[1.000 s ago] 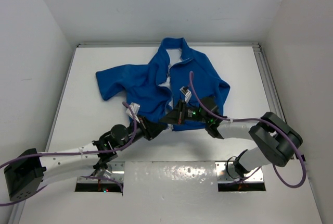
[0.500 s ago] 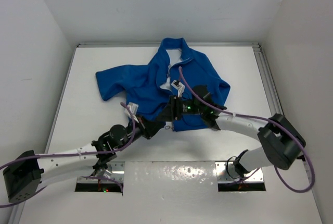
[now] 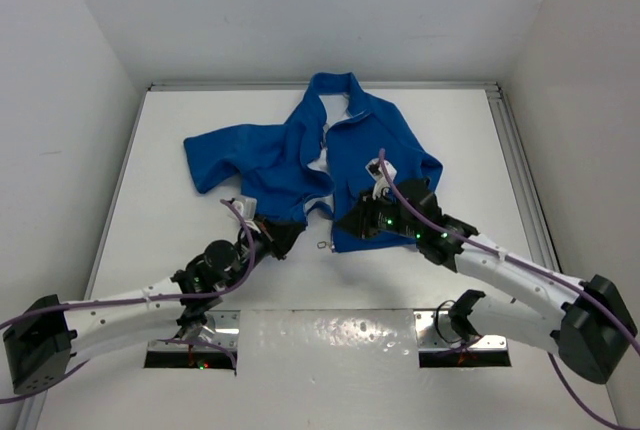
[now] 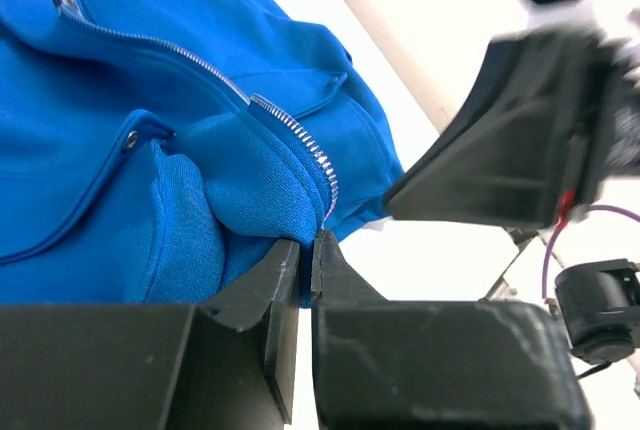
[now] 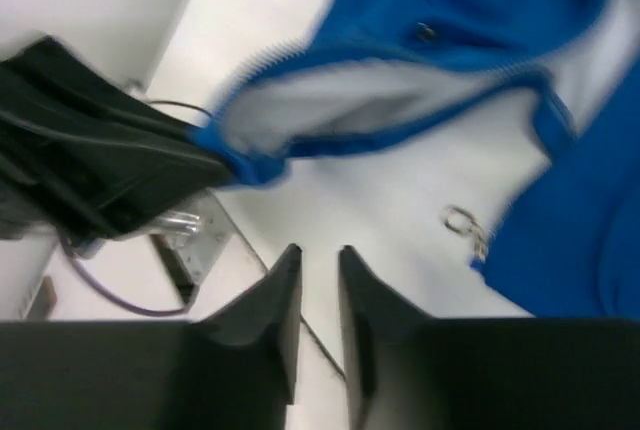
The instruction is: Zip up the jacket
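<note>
The royal-blue jacket [image 3: 350, 155] lies open on the white table, collar at the back. My left gripper [image 3: 289, 234] is shut on the bottom hem corner of the jacket's left front panel, right at the lower end of the silver zipper teeth [image 4: 300, 140]; the pinch shows in the left wrist view [image 4: 305, 245]. My right gripper [image 3: 347, 231] hovers by the other panel's bottom corner. In the right wrist view its jaws [image 5: 317, 255] stand slightly apart and empty over bare table. A small metal zipper pull ring [image 5: 462, 222] lies at that panel's hem, and also shows from above [image 3: 322, 244].
The whitish lining [image 5: 380, 100] of the lifted panel faces the right wrist camera. White walls close in the table on the left, back and right. A metal rail [image 3: 520, 170] runs along the right side. The arm bases sit on a shiny plate [image 3: 330, 335] at the near edge.
My right gripper has drawn back from over the jacket's lower front toward the near right and now holds nothing. My left gripper has stayed clamped on the hem, shifting only slightly.
</note>
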You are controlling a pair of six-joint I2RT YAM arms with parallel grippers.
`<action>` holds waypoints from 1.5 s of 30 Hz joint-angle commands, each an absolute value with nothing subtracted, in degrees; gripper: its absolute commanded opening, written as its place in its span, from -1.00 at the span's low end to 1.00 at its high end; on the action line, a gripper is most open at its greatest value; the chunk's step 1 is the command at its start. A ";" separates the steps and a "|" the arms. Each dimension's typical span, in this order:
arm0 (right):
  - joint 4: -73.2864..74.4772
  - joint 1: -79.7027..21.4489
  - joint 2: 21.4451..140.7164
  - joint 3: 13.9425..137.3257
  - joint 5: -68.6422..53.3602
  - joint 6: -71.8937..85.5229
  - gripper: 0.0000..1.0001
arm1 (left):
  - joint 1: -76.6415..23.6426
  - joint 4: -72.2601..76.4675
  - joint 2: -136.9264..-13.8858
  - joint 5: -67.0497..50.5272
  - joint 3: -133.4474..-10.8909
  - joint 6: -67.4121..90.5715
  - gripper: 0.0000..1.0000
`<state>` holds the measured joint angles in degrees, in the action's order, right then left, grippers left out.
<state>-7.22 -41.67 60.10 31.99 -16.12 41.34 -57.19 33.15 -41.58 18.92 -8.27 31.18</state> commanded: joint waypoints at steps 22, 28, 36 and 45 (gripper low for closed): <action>-1.58 -47.37 84.63 36.38 7.20 35.60 -0.30 | -57.04 32.70 -45.00 23.99 -15.29 24.52 -1.00; -2.55 -49.75 86.83 38.06 12.57 32.96 -0.16 | -57.13 31.21 -45.26 26.10 -15.73 24.78 -1.00; -2.90 -50.10 90.35 39.19 13.36 32.87 -0.14 | -57.13 28.04 -42.54 30.94 -15.47 25.84 -1.00; -0.18 -51.85 93.69 40.87 18.10 32.87 -0.15 | -57.13 28.04 -42.10 31.11 -15.55 25.49 -1.00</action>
